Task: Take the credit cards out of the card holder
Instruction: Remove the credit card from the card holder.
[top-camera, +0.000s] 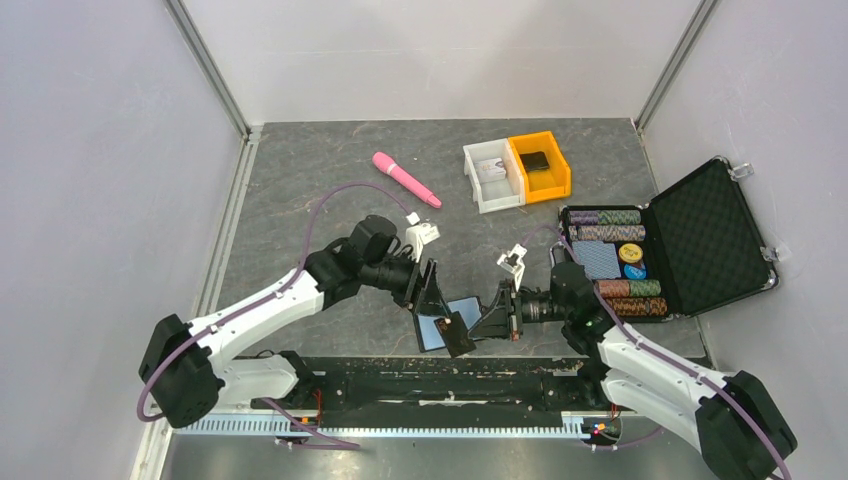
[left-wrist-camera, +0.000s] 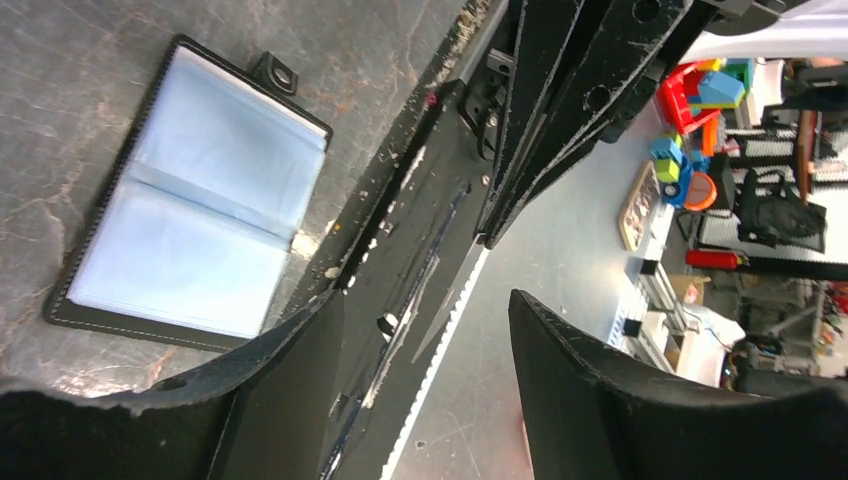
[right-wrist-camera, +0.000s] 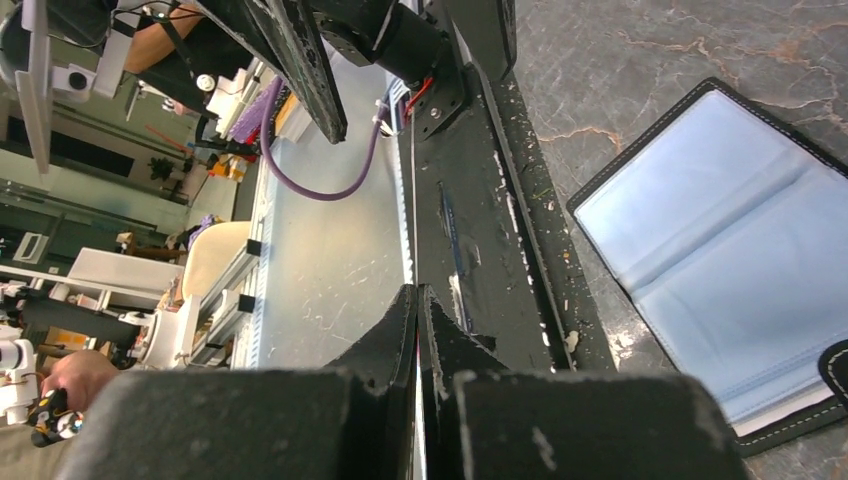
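The card holder (top-camera: 440, 326) lies spread open on the desk (top-camera: 300, 180) by its near edge, between both arms. The left fingers (top-camera: 428, 288), parted and empty, hang just beyond its far-left side. The right fingers (right-wrist-camera: 418, 340), clenched, sit just right.

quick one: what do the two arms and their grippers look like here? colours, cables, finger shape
The left arm and right arm match: white link shells, black joints, a purple cable along each. The left gripper and right gripper have flat black triangular fingers; a white bracket tops each wrist.
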